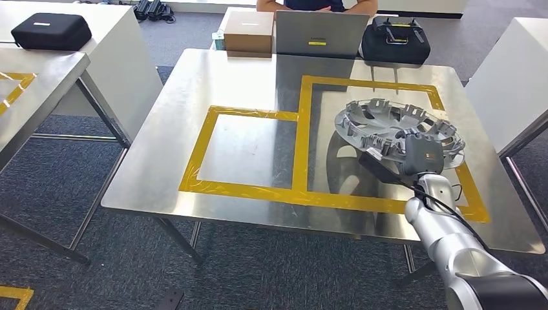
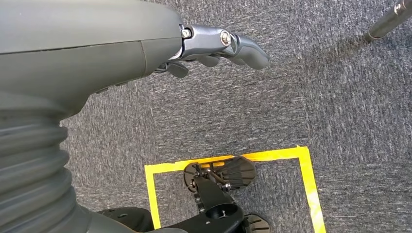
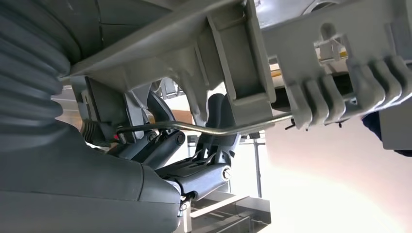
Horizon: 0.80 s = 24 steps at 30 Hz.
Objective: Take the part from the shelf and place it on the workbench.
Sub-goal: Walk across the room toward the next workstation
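Note:
The part is a silver wheel cover, inner side up, tilted just above the steel workbench. It hangs over the larger right-hand yellow-taped square, and its reflection shows on the metal beneath. My right hand grips its near rim. In the right wrist view the cover's ribbed rim and wire ring cross over my dark fingers, which curl under it. My left hand hangs above grey carpet, its fingers loosely extended and holding nothing.
At the workbench's far edge stand a cardboard box, a laptop and a black case, with a person seated behind them. A smaller taped square lies to the left. Other tables flank both sides.

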### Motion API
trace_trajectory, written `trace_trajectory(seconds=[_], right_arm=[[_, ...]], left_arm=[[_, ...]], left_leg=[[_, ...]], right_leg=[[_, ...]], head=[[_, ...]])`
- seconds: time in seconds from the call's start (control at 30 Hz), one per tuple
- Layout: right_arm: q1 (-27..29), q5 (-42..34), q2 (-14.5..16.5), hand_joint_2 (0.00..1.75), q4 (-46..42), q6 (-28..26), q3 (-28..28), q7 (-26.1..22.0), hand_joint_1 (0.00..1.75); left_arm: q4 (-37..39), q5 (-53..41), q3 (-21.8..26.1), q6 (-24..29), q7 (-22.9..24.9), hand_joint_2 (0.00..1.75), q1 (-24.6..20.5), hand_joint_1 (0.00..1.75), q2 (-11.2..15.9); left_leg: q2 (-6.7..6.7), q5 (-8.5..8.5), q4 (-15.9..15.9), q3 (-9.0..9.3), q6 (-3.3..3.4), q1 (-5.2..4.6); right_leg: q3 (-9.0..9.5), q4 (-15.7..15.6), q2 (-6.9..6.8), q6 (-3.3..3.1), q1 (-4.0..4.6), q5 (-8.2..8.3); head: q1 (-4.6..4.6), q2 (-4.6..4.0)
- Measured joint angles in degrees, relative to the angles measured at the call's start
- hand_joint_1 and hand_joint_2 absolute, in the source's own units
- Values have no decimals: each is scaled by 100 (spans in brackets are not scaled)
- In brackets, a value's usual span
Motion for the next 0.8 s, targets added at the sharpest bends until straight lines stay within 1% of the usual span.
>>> trace_trajectory(seconds=[0.07,0.2,0.33,0.4,0.57,0.8], right_arm=[[-17,-9,14,175,0,27,0,-38,0],[-62,-62,48,175,0,70,0,-127,0],[-74,-133,84,175,0,121,-3,-252,0],[-73,-249,110,175,0,185,-24,-395,0],[-65,-729,216,175,0,531,-178,-1054,0],[-19,-1147,441,175,-3,1128,-286,-1914,0]], left_arm=[[1,2,0,1,0,175,3,0,-1],[3,20,-4,67,-8,0,10,0,-1],[5,85,-4,110,20,0,17,0,-1],[6,94,-4,115,29,0,18,0,-1],[6,106,-4,115,2,0,18,0,-1],[4,98,-4,69,10,0,22,0,-5]], left_leg=[[0,0,0,0,0,0],[0,0,0,0,0,0],[0,0,0,0,0,0],[0,0,0,0,0,0],[1,0,0,0,0,0],[2,0,0,1,0,1]], right_leg=[[0,0,0,0,0,0],[0,0,0,0,0,0],[0,0,0,0,1,0],[0,0,0,0,1,0],[0,0,0,0,1,0],[-1,0,1,0,1,0]], head=[[-1,0],[-1,0],[-1,0],[-1,0],[-1,0],[-1,0]])
